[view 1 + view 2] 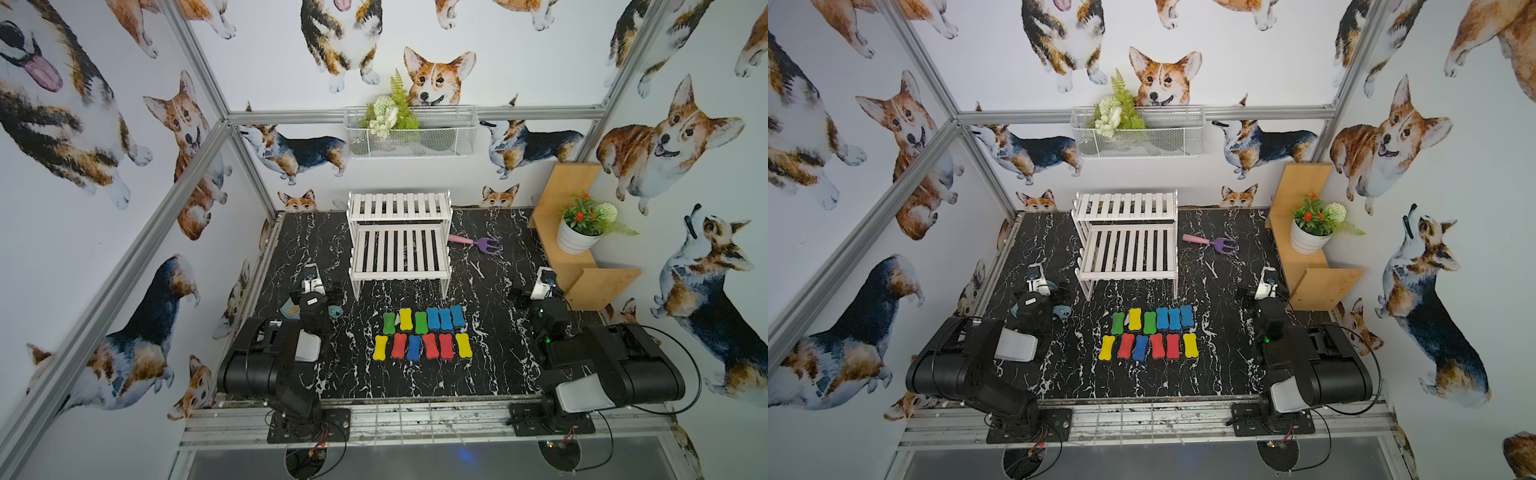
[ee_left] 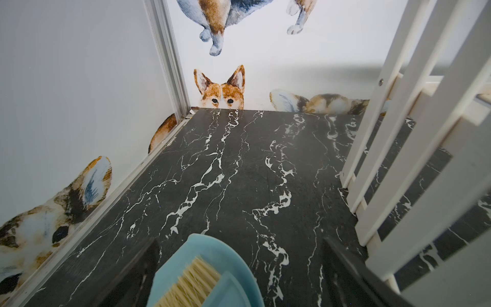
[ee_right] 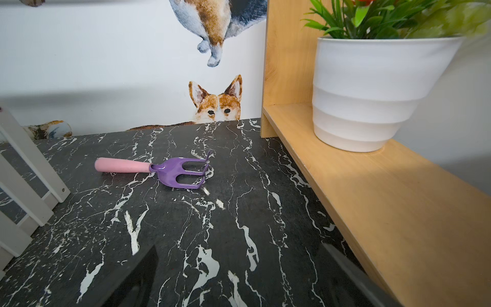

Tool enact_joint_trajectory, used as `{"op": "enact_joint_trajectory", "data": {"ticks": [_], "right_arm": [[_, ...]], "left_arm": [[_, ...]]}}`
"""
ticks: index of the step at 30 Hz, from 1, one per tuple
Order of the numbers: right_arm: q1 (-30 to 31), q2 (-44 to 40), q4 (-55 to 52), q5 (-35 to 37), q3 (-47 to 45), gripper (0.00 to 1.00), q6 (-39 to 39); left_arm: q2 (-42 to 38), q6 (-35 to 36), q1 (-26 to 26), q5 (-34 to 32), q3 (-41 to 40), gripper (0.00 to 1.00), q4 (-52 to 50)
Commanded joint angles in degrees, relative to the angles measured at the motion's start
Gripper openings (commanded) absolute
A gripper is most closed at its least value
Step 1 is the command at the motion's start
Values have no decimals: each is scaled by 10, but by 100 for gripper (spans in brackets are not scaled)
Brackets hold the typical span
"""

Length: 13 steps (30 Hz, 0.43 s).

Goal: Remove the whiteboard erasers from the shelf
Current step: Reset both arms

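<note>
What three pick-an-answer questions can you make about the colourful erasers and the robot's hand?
1. Where do the erasers lie? A. on the table before the shelf B. in the wire basket C. beside the plant pot
2. How many are green? A. four B. two C. six
3. The right gripper is: A. shut on the fork B. shut on an eraser C. open, empty
Answers: A, two rows lie on the table; B, the far row shows two green tops; C, its jaws stand wide apart.

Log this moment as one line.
shelf: tiers bare | erasers: twelve, two rows on table | left gripper: fingers open | right gripper: fingers open
</note>
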Motion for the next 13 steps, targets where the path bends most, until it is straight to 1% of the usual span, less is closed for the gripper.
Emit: {"op": "enact_joint_trajectory", "data": {"ticks": [1, 13], "right_arm": [[0, 1, 15, -3, 2, 100, 6], [0, 3, 13, -4, 3, 100, 6]], "left_arm": [[-2, 3, 0, -5, -1, 100, 12], [-2, 3, 0, -5, -2, 100, 11]]}}
